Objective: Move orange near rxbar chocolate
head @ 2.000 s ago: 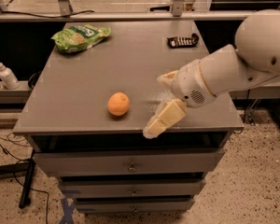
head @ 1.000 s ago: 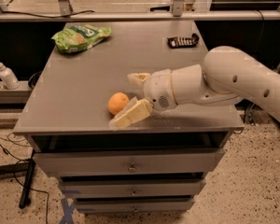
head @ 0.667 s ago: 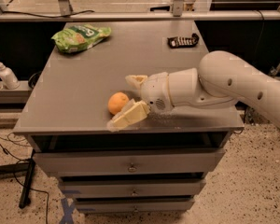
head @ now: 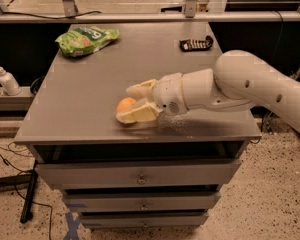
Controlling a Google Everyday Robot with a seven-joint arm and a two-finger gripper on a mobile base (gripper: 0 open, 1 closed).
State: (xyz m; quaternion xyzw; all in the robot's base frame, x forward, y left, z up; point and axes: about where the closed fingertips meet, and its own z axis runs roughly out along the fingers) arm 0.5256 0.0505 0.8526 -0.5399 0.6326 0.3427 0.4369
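Observation:
The orange (head: 126, 104) lies on the grey table (head: 85, 99) near its front edge, left of centre. My gripper (head: 124, 104) reaches in from the right and is closing around the orange. One pale finger (head: 141, 88) is behind the fruit and the other (head: 137, 115) is in front of it. Only the orange's left part shows between them. The rxbar chocolate (head: 196, 44), a small dark wrapper, lies flat at the table's back right, well away from the orange.
A green snack bag (head: 86, 38) lies at the table's back left. A white pump bottle (head: 5, 79) stands on a lower shelf to the left. Drawers (head: 140, 176) sit under the table top. My white arm (head: 250, 84) spans the table's right front.
The gripper moved left from the table's right front to the orange. Its fingers have drawn closer together around the orange.

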